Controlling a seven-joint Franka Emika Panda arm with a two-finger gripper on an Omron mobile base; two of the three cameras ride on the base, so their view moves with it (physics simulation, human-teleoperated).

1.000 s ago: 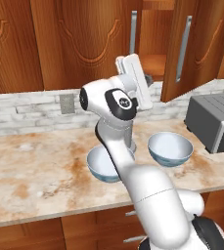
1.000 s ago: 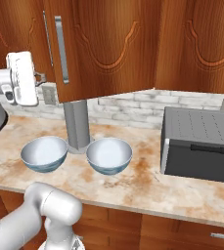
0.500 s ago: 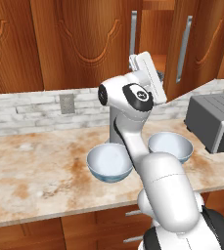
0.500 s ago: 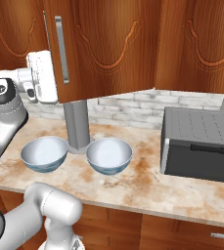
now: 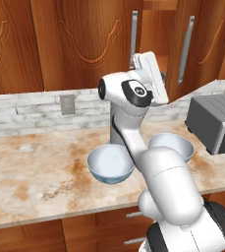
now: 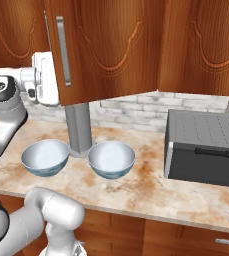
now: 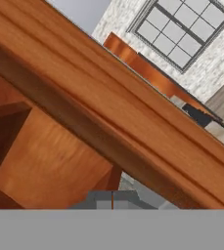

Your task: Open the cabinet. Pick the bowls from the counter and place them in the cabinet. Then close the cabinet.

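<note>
Two round glossy bowls point(image 5: 111, 163) point(image 5: 172, 147) sit on the mottled stone counter point(image 5: 35, 182) beneath the carved wooden cabinet point(image 5: 182, 47), its right door ajar, while the gripper point(image 7: 112, 201), jaws fully closed, holds nothing.

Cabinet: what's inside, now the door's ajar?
The cabinet shows bare wood panels and a shelf edge, no bowls. The half-open door covers the rest of the interior.

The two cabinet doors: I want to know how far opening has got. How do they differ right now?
The right door stands swung out, showing the wooden inside; the left door lies flat and closed. The shut gripper is up by the right door's edge, away from the left door. Both have long silver handles.
</note>
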